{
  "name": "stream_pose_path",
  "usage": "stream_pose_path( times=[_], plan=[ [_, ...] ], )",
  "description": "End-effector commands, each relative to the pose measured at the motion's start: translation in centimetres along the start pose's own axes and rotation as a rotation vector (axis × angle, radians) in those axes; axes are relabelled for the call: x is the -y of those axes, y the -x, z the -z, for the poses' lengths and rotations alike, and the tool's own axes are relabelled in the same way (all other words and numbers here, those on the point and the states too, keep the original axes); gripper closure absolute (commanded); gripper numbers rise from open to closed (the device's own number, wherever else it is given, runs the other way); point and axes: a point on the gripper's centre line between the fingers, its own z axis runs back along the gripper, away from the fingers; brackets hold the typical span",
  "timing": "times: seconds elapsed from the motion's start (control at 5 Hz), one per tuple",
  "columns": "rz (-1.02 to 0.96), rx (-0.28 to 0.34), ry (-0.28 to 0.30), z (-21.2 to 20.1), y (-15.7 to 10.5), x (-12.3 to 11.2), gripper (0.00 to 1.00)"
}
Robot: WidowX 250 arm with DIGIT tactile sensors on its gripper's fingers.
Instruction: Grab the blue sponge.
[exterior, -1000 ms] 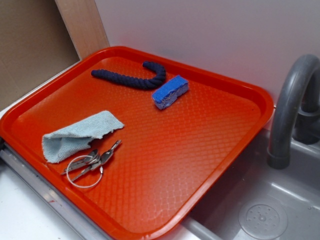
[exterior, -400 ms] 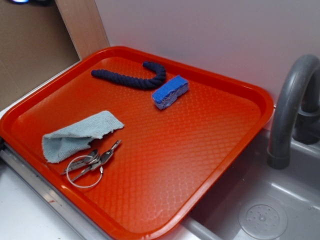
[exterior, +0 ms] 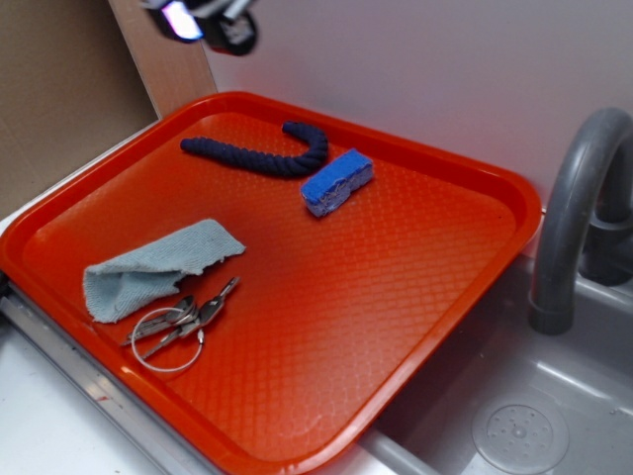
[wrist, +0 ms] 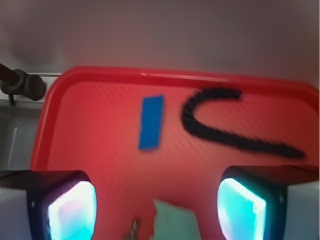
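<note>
The blue sponge (exterior: 337, 182) lies flat on the orange tray (exterior: 396, 327), toward its far side, near the back rim. From the exterior view its bright blue top and the paler layer along its side both show. Just beside it, toward the tray's far left, the dark navy rope (exterior: 259, 153) curves in a hook shape; its hooked end comes very near the sponge, though I cannot tell whether they touch.

My gripper (wrist: 157, 200) hangs high above the tray, well apart from the sponge and holding nothing. In the wrist view my two fingers (wrist: 65, 205) stand wide apart at the bottom corners of the frame, and the sponge (wrist: 151, 123) sits ahead of the gap between them, slightly to the left of centre, with the rope (wrist: 225, 127) to its right. In the exterior view only a part of me shows at the top edge (exterior: 203, 20), over the tray's far left corner.

Nearer the tray's front left lies a pale blue-grey cloth (exterior: 153, 267), folded, with a bunch of keys (exterior: 183, 322) on a ring just beside it. To the right of the tray a grey faucet (exterior: 579, 208) rises over the grey sink (exterior: 514, 416).
</note>
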Motion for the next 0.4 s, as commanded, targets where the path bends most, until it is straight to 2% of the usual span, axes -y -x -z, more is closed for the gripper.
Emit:
stream_pose_path(
  times=[0.0, 0.2],
  plan=[
    [0.013, -0.055, 0.022, 3.9, -1.6, 1.3, 0.00],
    [-0.013, -0.117, 0.044, 6.4, -1.3, 1.7, 0.00]
  ],
)
